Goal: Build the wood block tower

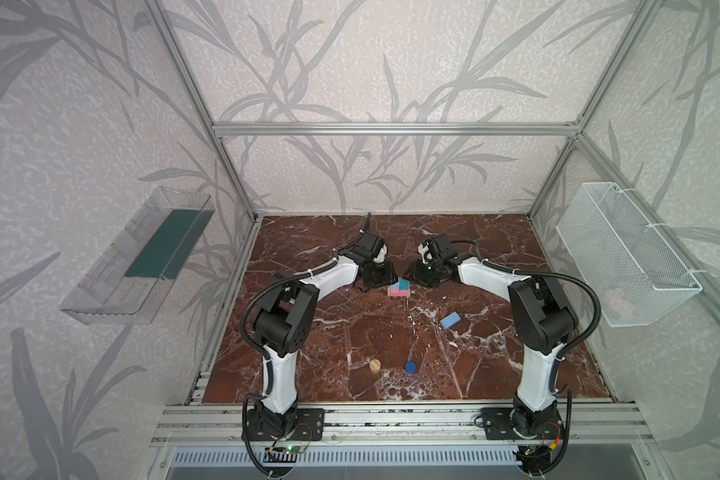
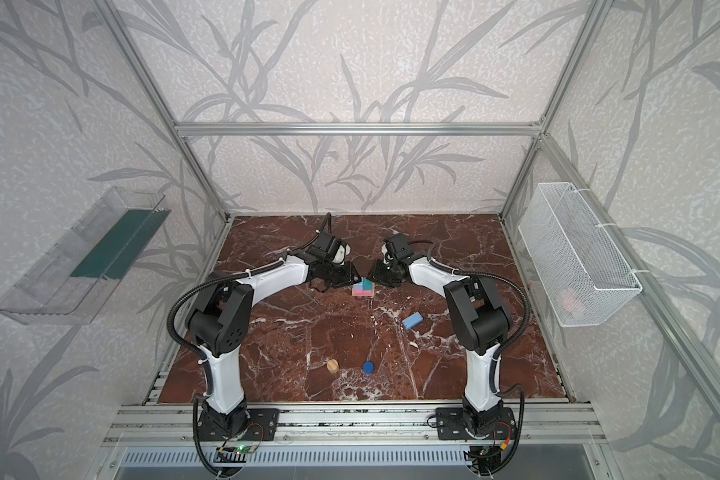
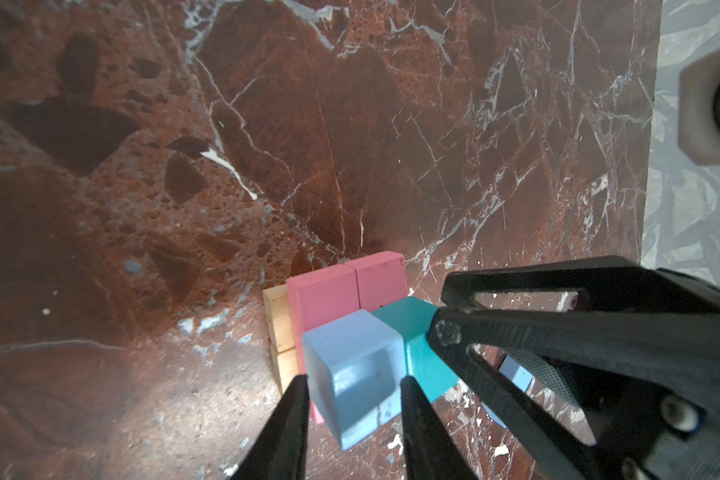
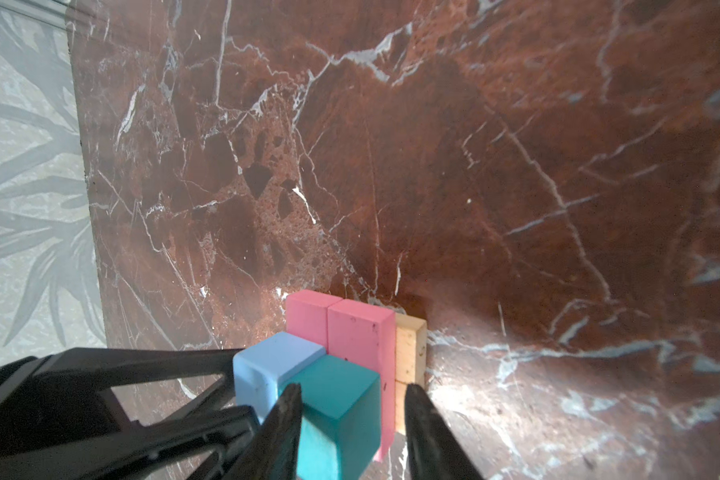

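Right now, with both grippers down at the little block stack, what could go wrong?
The left gripper straddles the light blue block and the right gripper the teal cube, so a sideways retreat could drag either off the pink bars. The grippers also work almost tip to tip and might collide.

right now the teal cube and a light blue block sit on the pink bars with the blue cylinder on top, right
No: the blue cylinder stands on the table, apart from the stack, in both top views. The cube and block do sit on the pink bars.
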Action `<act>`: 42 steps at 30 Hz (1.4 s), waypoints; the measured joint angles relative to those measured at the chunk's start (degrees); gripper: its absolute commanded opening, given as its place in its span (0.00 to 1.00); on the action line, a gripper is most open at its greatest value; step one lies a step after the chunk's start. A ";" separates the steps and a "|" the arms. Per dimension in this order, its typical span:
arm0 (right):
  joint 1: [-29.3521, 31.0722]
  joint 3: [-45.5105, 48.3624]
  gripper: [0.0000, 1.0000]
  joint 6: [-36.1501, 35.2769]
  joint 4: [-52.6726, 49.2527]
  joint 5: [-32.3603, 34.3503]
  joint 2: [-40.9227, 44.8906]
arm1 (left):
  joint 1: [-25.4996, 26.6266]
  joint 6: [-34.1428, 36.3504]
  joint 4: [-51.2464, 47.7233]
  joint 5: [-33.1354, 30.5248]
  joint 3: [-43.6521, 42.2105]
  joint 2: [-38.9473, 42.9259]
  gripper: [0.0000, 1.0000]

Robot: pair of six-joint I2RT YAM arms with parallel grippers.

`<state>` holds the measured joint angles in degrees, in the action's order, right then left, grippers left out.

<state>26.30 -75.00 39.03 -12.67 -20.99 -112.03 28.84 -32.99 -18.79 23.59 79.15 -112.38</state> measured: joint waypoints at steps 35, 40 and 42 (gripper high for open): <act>-1.97 -1.22 0.93 -26.64 -28.57 13.16 21.38 | -2.19 6.01 3.08 -5.20 -12.35 29.18 0.43; -2.01 1.73 0.93 -31.50 -32.94 13.51 21.18 | -3.89 6.67 3.91 -5.75 -16.26 34.14 0.43; -1.99 2.95 0.93 -32.68 -33.94 13.33 20.94 | -4.66 6.93 4.22 -5.79 -17.79 35.93 0.43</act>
<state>24.32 -72.05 6.35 -46.61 -7.66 -91.09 24.18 -26.06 -14.57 17.80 61.36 -76.44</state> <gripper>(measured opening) 0.931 0.432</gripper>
